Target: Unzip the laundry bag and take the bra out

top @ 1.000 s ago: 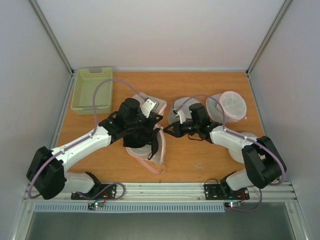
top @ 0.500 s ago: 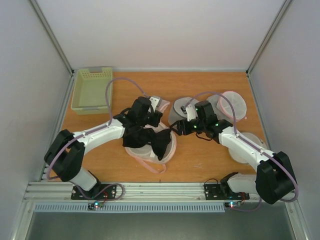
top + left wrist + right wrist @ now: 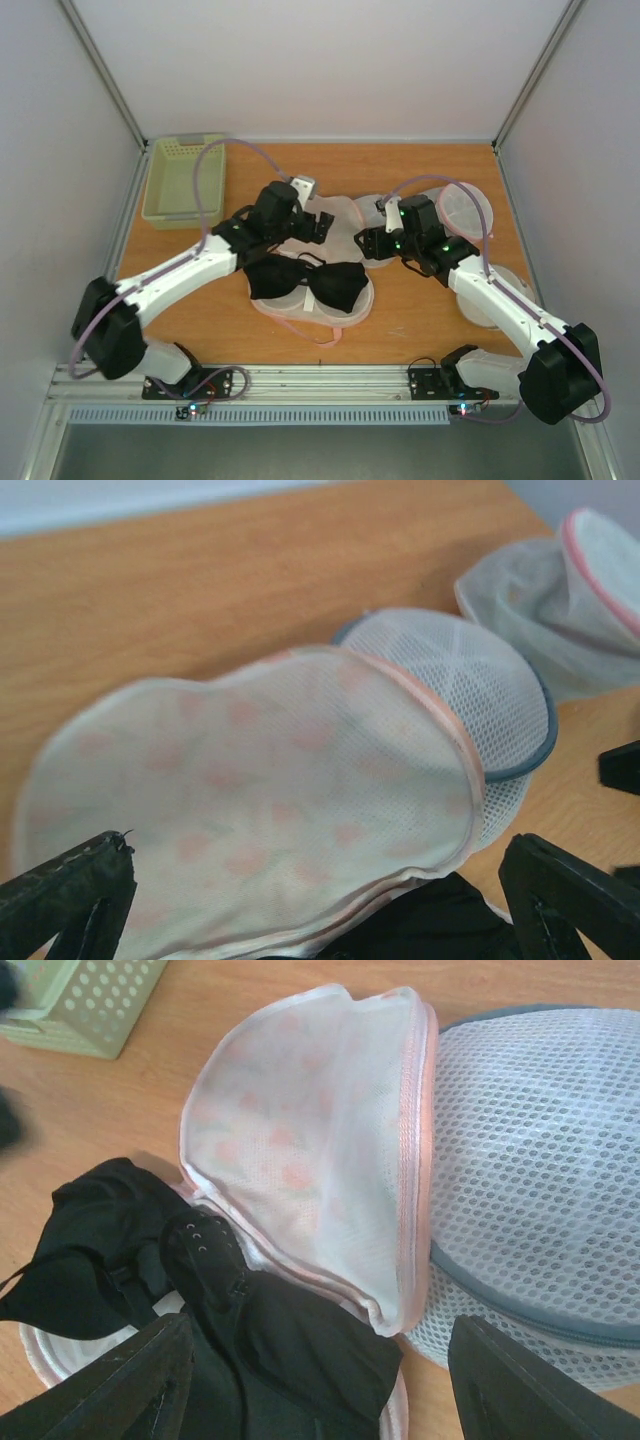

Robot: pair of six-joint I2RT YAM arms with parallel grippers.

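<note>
The laundry bag [image 3: 290,310] lies unzipped mid-table. Its upper flap [image 3: 340,210] is folded back toward the rear, pale mesh inside showing pink print [image 3: 250,810] [image 3: 310,1140]. The black bra [image 3: 305,280] lies spread across the bag's lower half, both cups exposed [image 3: 250,1330]; a corner of it shows at the bottom of the left wrist view [image 3: 440,920]. My left gripper [image 3: 322,226] [image 3: 320,910] hovers open over the flap's near edge, holding nothing. My right gripper [image 3: 366,242] [image 3: 320,1390] is open above the bra's right cup and the flap's corner.
A green basket [image 3: 183,180] [image 3: 85,1000] stands at the back left. A grey-rimmed white mesh bag [image 3: 540,1180] [image 3: 470,690] lies under the flap's right side. A pink-trimmed mesh cylinder [image 3: 462,210] [image 3: 590,580] sits to the right of it, another white bag [image 3: 495,290] beside the right arm.
Both grippers have opened and let go. The bag's flap has swung back toward the rear, and the bra now lies flat and spread on the lower half. Both arms moved rearward.
</note>
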